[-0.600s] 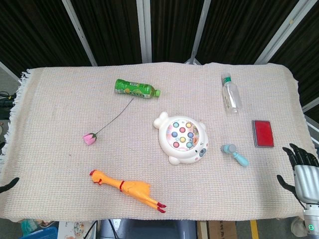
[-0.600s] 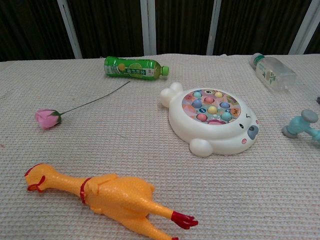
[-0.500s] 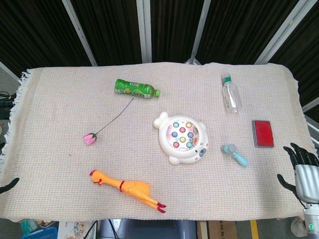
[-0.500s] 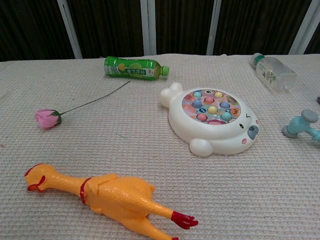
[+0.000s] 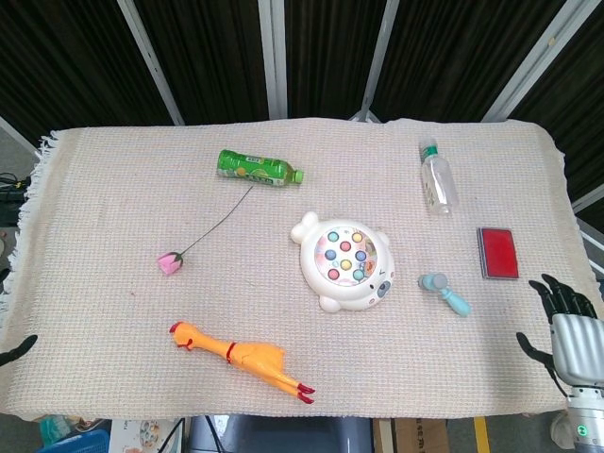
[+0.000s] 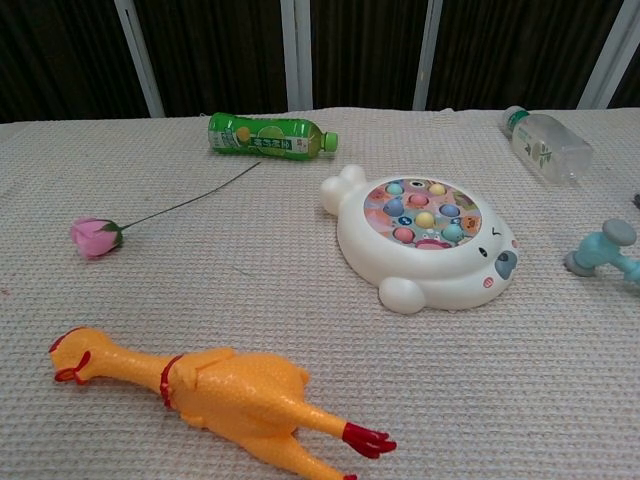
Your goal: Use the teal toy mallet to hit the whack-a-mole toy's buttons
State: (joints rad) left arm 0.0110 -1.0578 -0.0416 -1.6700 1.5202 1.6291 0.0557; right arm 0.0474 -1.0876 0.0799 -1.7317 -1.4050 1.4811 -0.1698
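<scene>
Teal mallet (image 5: pixel 444 293), yellow chicken (image 5: pixel 241 353)

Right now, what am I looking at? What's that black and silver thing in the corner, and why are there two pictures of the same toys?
That thing is a robot's right hand, open and holding nothing. A dark tip at the left edge is probably its left hand, too little showing to tell more. The robot has two cameras: the head view looks down from above, the chest view looks across from lower. On the table cloth lie a whack-a-mole toy, a teal toy mallet, a rubber chicken, a pink rose, a green bottle, a clear bottle and a red pad.
</scene>
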